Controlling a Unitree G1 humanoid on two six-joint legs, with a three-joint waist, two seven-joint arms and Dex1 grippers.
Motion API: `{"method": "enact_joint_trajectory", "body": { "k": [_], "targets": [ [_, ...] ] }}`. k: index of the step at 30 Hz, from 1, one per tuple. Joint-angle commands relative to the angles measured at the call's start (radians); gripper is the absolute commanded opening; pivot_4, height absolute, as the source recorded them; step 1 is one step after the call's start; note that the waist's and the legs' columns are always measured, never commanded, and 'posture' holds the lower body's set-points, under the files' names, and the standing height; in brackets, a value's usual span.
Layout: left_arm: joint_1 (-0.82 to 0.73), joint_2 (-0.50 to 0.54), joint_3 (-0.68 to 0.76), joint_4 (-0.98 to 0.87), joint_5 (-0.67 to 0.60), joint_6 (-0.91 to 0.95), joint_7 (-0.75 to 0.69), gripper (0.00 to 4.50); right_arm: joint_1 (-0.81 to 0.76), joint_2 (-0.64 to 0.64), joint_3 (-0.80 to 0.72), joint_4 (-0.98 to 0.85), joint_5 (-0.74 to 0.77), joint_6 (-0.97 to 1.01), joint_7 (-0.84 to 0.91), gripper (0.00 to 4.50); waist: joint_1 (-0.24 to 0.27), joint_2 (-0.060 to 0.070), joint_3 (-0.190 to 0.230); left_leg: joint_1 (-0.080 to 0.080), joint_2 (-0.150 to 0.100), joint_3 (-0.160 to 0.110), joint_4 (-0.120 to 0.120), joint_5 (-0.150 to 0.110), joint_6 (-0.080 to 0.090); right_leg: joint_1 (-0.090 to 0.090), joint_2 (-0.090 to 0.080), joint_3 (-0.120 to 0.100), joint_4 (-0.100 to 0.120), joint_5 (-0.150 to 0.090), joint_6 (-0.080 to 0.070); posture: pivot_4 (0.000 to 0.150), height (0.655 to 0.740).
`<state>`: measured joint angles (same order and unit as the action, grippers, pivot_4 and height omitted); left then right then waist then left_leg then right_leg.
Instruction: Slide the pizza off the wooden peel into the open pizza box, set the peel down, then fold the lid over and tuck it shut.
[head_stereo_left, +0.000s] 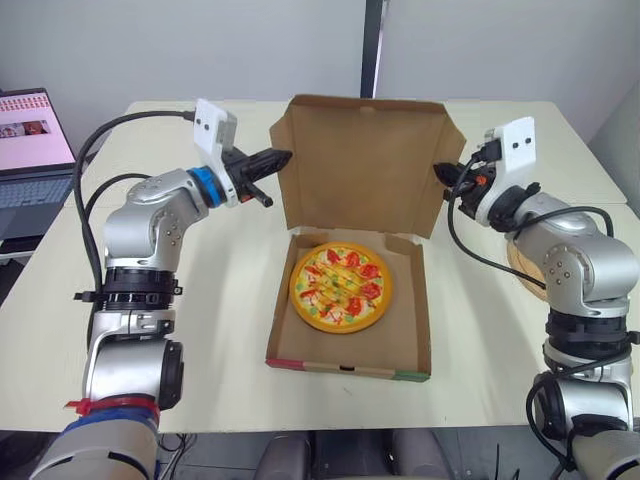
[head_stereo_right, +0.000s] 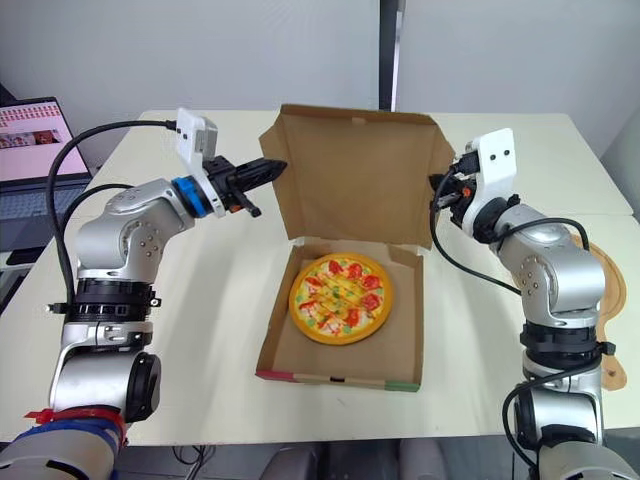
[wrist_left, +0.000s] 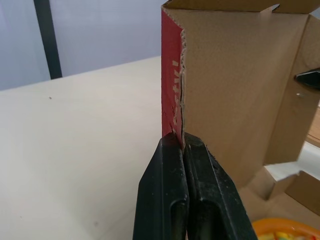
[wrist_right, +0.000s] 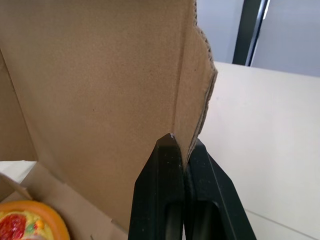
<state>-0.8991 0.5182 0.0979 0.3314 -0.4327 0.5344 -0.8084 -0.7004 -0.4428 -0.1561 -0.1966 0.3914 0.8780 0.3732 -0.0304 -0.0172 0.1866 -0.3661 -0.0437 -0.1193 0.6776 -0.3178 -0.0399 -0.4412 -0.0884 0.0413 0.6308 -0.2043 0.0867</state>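
The pizza (head_stereo_left: 340, 287) lies flat inside the open cardboard pizza box (head_stereo_left: 410, 340) at mid-table. The box lid (head_stereo_left: 360, 165) stands upright behind it. My left gripper (head_stereo_left: 279, 157) is shut on the lid's left side flap (wrist_left: 172, 90), whose outer face is red. My right gripper (head_stereo_left: 441, 171) is shut on the lid's right side flap (wrist_right: 197, 85). The wooden peel (head_stereo_right: 603, 290) lies flat on the table at the far right, partly hidden behind my right arm.
A laptop (head_stereo_left: 30, 150) with a lit screen stands at the table's left edge. Bare table (head_stereo_left: 220, 290) surrounds the box on the left and front. The table's far edge runs close behind the lid.
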Motion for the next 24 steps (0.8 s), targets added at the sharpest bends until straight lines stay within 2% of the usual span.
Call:
{"method": "enact_joint_trajectory", "body": {
  "k": [1,5,10,17,24],
  "targets": [
    [-0.066,-0.032,-0.009,0.013,0.022,-0.03,0.027,0.0,-0.055,-0.004,-0.003,0.005,-0.019,-0.061,-0.012,0.02,-0.001,0.0,0.0,0.0,0.0,0.0,0.0,0.0,0.0,0.0,0.0,0.0,0.0,0.0,0.0,0.15,0.74],
    [-0.114,-0.066,-0.015,0.048,0.041,-0.043,0.044,0.0,-0.081,-0.012,0.003,0.034,-0.046,-0.087,-0.017,0.02,-0.003,0.0,0.0,0.0,0.0,0.001,0.0,0.0,0.0,0.0,0.0,0.0,0.0,0.0,0.0,0.15,0.74],
    [-0.097,-0.06,-0.007,-0.076,0.0,0.062,0.042,0.0,-0.081,-0.014,-0.008,-0.082,-0.036,0.003,-0.057,0.02,-0.004,0.0,0.0,0.0,0.0,0.002,0.0,0.0,0.0,-0.001,0.0,0.001,0.0,0.0,0.0,0.15,0.74],
    [0.003,-0.061,0.037,-0.311,-0.07,0.252,0.121,0.0,0.01,0.098,-0.017,-0.328,-0.012,0.2,-0.191,0.02,-0.003,0.0,0.0,0.0,0.0,0.001,0.0,0.0,0.0,-0.001,0.0,0.001,0.001,0.0,0.0,0.15,0.74],
    [0.089,-0.1,0.063,-0.46,-0.129,0.377,0.21,0.0,0.049,0.212,-0.022,-0.448,-0.02,0.332,-0.285,0.02,-0.002,0.001,0.0,0.001,0.0,0.001,0.001,0.0,0.0,-0.001,0.0,0.002,0.004,0.0,0.0,0.15,0.74]
  ]
}}
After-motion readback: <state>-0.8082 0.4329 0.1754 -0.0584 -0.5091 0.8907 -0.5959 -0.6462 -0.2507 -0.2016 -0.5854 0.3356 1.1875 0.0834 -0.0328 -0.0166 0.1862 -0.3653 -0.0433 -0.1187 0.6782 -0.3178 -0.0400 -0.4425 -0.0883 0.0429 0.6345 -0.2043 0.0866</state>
